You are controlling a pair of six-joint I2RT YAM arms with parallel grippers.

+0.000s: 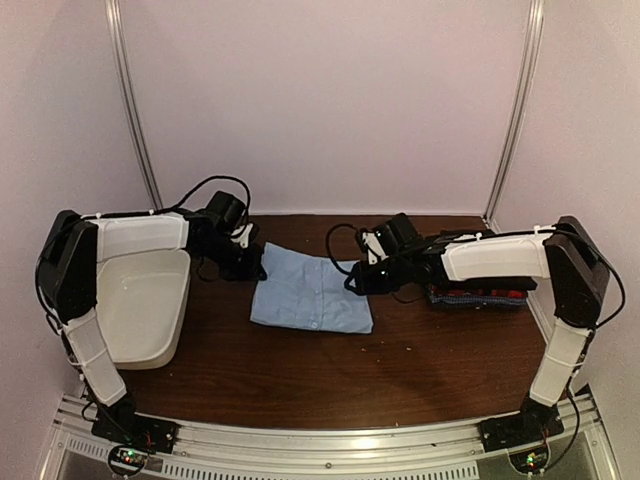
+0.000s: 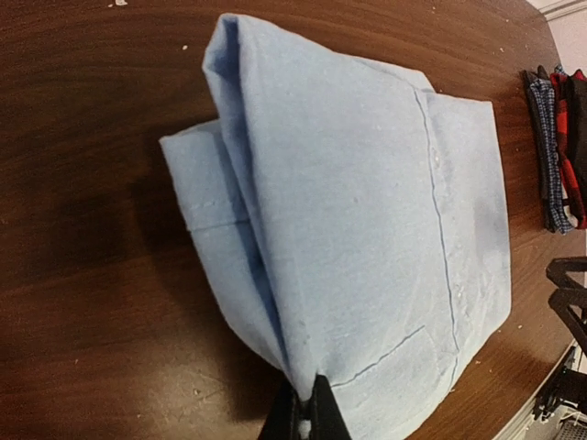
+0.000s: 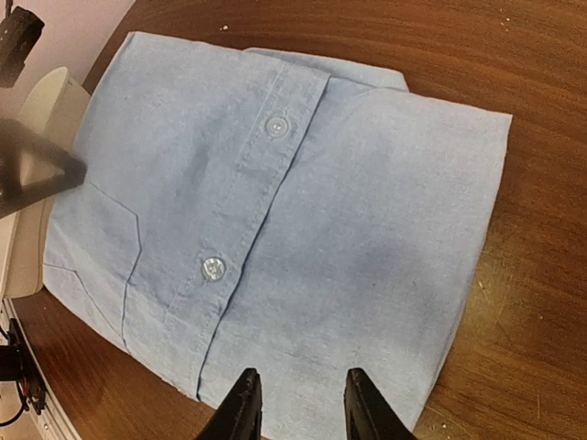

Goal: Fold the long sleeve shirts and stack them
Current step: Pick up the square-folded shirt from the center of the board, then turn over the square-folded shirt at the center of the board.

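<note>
The light blue button-front shirt point(image 1: 310, 293) lies folded into a rough rectangle in the middle of the brown table. My left gripper point(image 1: 250, 262) is at its far left corner, shut on a pinch of the cloth point(image 2: 309, 390). My right gripper point(image 1: 358, 277) is open and hovers over the shirt's right edge, its jaws apart above the blue cloth point(image 3: 300, 403) with nothing between them. The shirt's button placket point(image 3: 240, 203) faces up. A stack of folded shirts in black, red and blue check point(image 1: 478, 294) sits at the right, partly under my right arm; it also shows in the left wrist view point(image 2: 557, 147).
A white plastic tub point(image 1: 140, 305) stands at the table's left edge under my left arm. The table point(image 1: 400, 370) is dark brown wood, with pale walls on three sides and a metal rail at the near edge.
</note>
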